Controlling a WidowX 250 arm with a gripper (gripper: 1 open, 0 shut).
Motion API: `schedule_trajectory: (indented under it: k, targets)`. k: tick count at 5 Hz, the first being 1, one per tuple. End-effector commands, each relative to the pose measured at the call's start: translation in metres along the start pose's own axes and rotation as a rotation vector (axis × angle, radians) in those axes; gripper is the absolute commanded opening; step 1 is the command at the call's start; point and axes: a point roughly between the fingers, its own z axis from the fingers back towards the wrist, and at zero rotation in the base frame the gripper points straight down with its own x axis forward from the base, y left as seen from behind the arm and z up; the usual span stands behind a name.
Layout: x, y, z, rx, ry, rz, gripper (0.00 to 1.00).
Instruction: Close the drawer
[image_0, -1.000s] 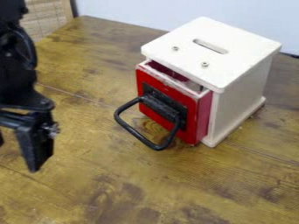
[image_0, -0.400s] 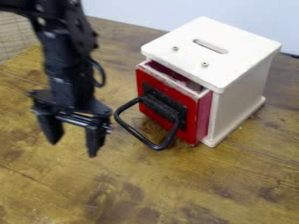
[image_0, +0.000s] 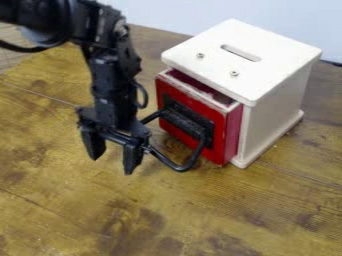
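Nearest in view is the bare wooden table (image_0: 147, 215), brown and grained, with dark knots and marks here and there. A little farther back, on the left side of the picture, the black robot arm (image_0: 110, 60) reaches down from the top left, and its gripper (image_0: 115, 160) points at the tabletop. The two fingers are released, spread apart with a gap of wood showing between them (whether they touch the table, I cannot tell). Just beside the gripper, on its right in the picture, is the looped black handle (image_0: 179, 166); the near end of the loop overlaps the gripper's edge, and I cannot tell whether they touch. The handle sticks out from the red front of the drawer (image_0: 225, 145), which sits in the front of a small pale box (image_0: 273, 112), to the right of the arm. The drawer's front stands slightly out from the box (a narrow opening shows above it, under the lid). The box's top (image_0: 241, 58) has a long slot and two small screws. Behind everything is a pale wall (image_0: 201, 12).
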Motion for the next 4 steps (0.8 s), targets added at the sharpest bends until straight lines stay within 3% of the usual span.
schedule_trajectory:
  k: [1, 4]
  targets:
    - [0.017, -0.002, 0.025, -0.014, -0.084, -0.038, 1.00]
    - [0.007, -0.019, 0.038, -0.041, -0.101, -0.243, 1.00]
